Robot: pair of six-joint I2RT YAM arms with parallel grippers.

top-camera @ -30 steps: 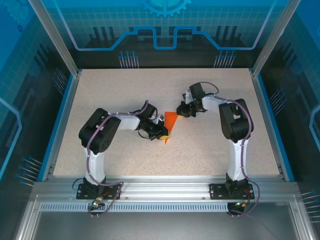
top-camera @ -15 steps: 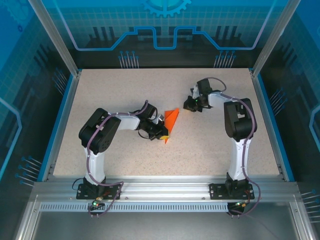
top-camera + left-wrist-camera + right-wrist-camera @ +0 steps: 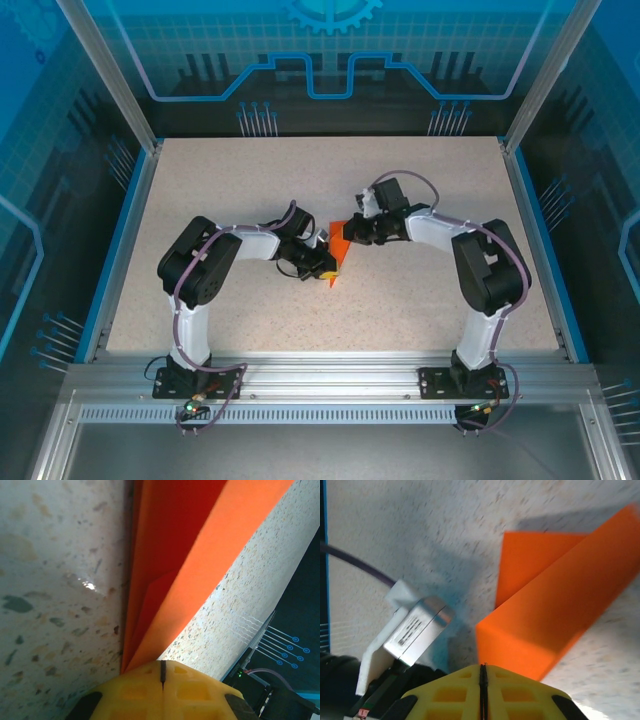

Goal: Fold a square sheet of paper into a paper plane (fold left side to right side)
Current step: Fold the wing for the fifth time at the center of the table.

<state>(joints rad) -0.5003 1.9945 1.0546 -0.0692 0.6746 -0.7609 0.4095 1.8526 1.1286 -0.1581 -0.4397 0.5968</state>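
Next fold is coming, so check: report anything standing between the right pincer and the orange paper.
Nothing visible does. The right pincer, shut, sits right at the edge of the folded orange paper; the left pincer, shut, is at its near tip.

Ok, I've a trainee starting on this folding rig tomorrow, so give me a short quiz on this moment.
1. True or false: the left gripper and the right gripper both have their jaws shut.
2. The folded paper is: A blue, B orange, C white?
3. Which gripper sits at the paper's narrow near tip?
Key: 1 true; 2 B; 3 the left gripper.
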